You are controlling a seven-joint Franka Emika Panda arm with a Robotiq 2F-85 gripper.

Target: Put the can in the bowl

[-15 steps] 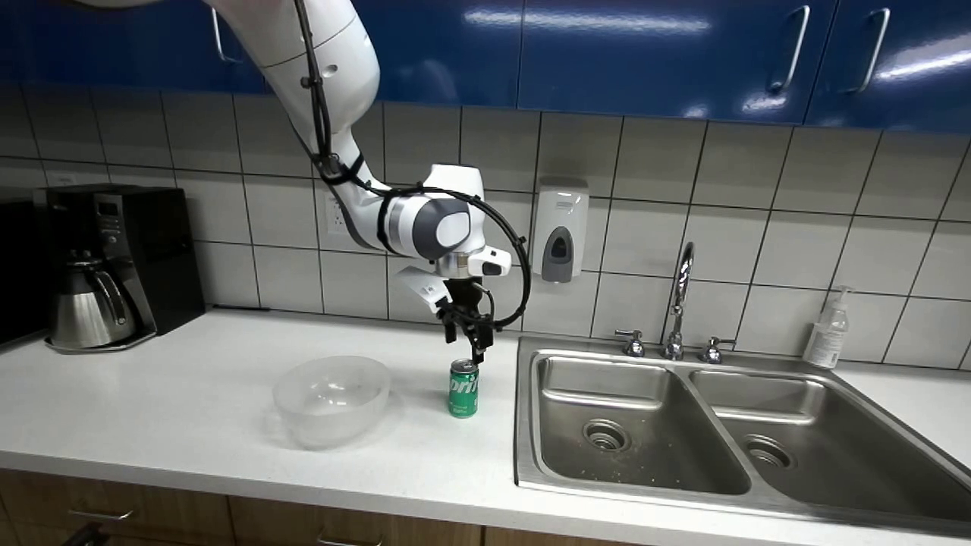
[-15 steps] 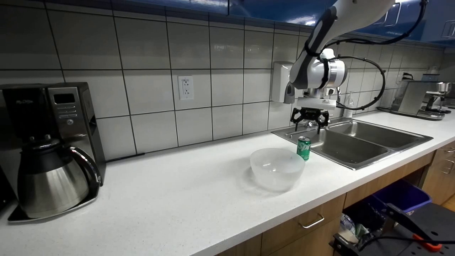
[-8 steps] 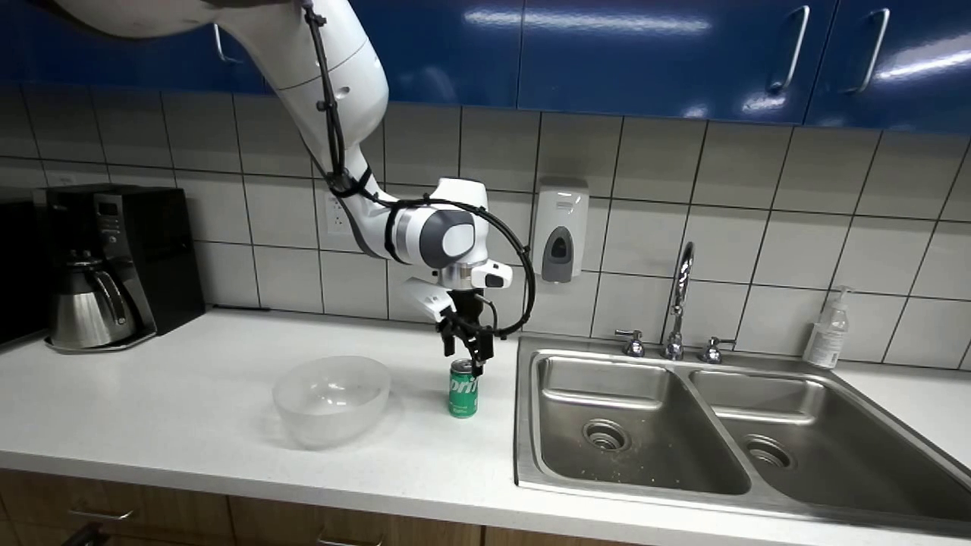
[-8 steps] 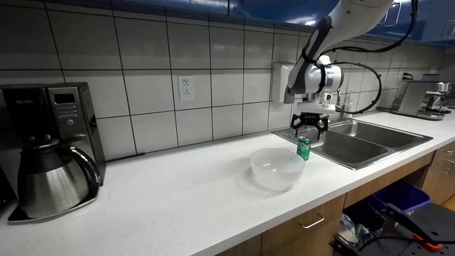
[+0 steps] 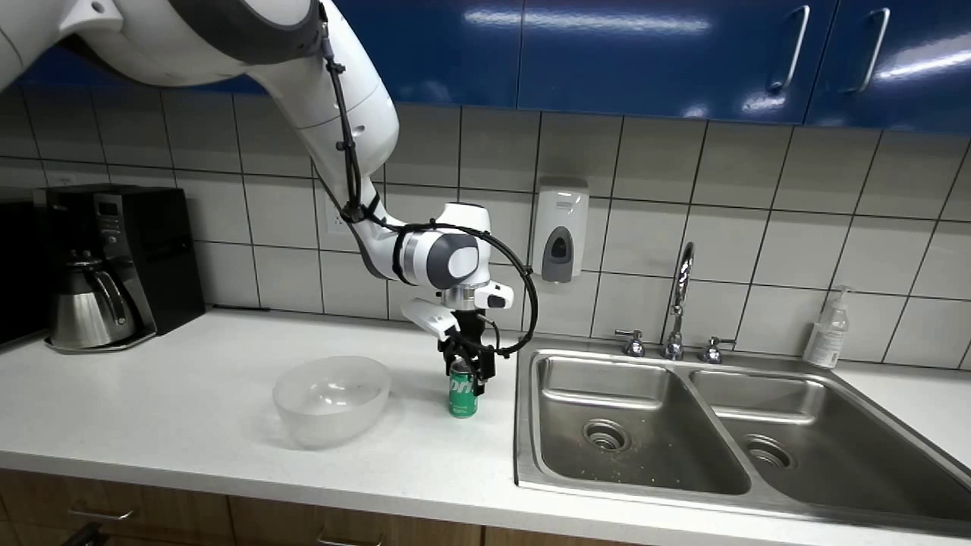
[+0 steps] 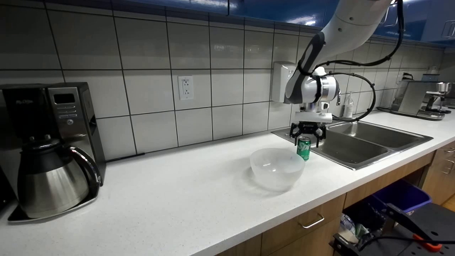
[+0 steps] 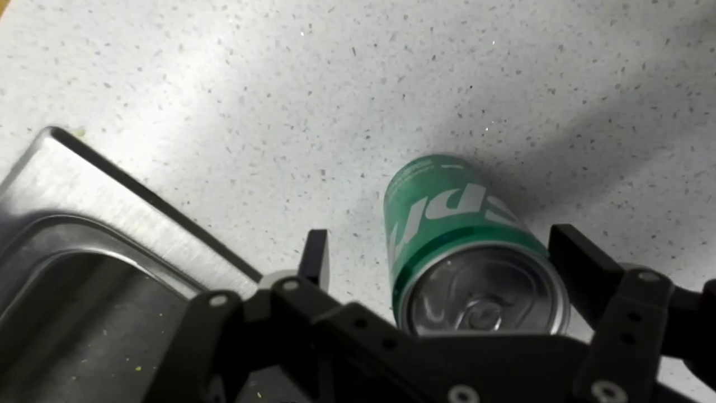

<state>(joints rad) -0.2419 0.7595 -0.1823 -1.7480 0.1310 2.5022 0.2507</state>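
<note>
1 gripper [image 7: 440, 252], 2 fingers [image 7: 584, 268] apart, 1 can [image 5: 461, 403] btwn; gap to 1 finger, contact w/ other unclear. Can upright on counter [image 5: 174, 409] btwn 1 bowl [image 5: 326, 421] & 1 sink [image 5: 526, 425] w/ 2 basins [image 5: 645, 451], 1 faucet [image 5: 678, 303].

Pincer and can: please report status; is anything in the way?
Pincer open around top of can. Can upright on counter, outside bowl. Obstacle: likely just bowl's side.
</note>
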